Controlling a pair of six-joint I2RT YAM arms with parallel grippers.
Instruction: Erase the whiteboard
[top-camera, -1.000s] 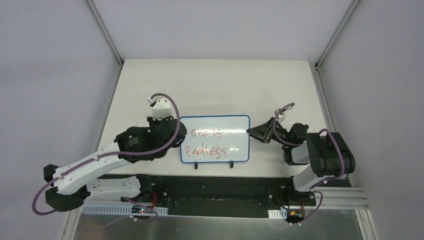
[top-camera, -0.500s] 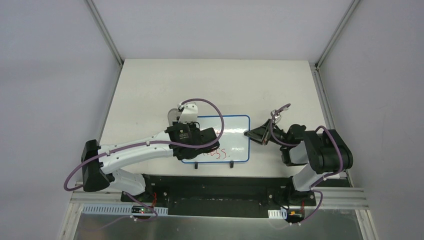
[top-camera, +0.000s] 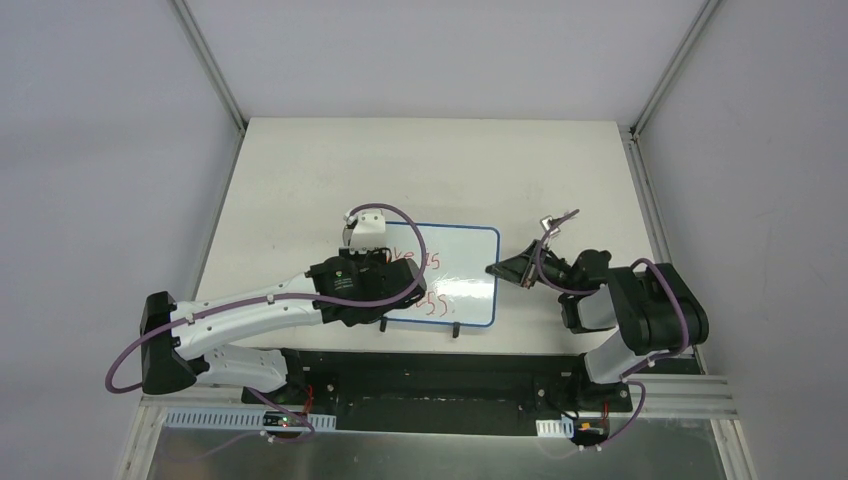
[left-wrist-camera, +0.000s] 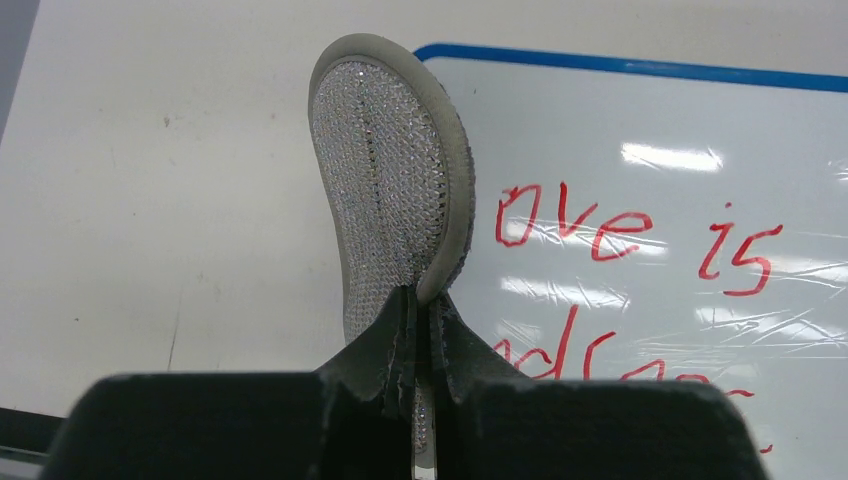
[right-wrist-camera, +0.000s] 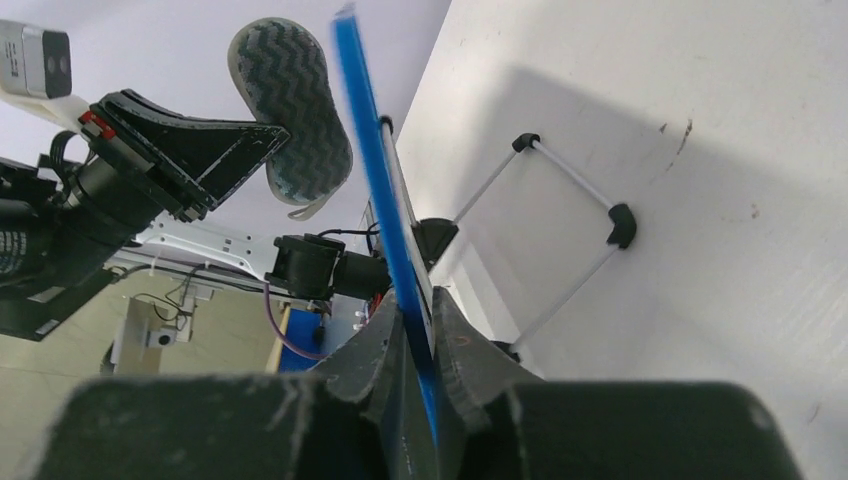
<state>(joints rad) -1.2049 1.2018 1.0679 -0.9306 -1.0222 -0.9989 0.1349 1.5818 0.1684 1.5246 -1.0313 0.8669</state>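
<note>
A white desk (top-camera: 430, 160) fills the middle of the overhead view, with two robot arms fixed at its lower edge. The left arm (top-camera: 250, 315), white with black joints, reaches from the lower left toward the centre of the frame. The right arm (top-camera: 645, 305), mostly black, sits folded at the lower right.

A whiteboard (top-camera: 465, 290) with a blue border stands just below the centre of the overhead view, propped at a tilt. The wrist of the left arm covers its left part.

The right tool (right-wrist-camera: 415, 320) is clenched on the board's edge. In the right wrist view, the blue edge runs up from between its fingers. In the overhead view, this grip is at the right side of the board.

The left tool (left-wrist-camera: 420, 310) is clenched on the middle of an oval eraser (left-wrist-camera: 390, 170). The eraser has a grey rim and a fine mesh face. It stands upright at the upper left corner of the board in the left wrist view. Whether it touches the surface cannot be told.

Red handwriting (left-wrist-camera: 640, 235) reading "ove is" sits to the right of the eraser, with part of a second line below.

A thin wire stand (right-wrist-camera: 570, 200) with black corners props the board from behind.
</note>
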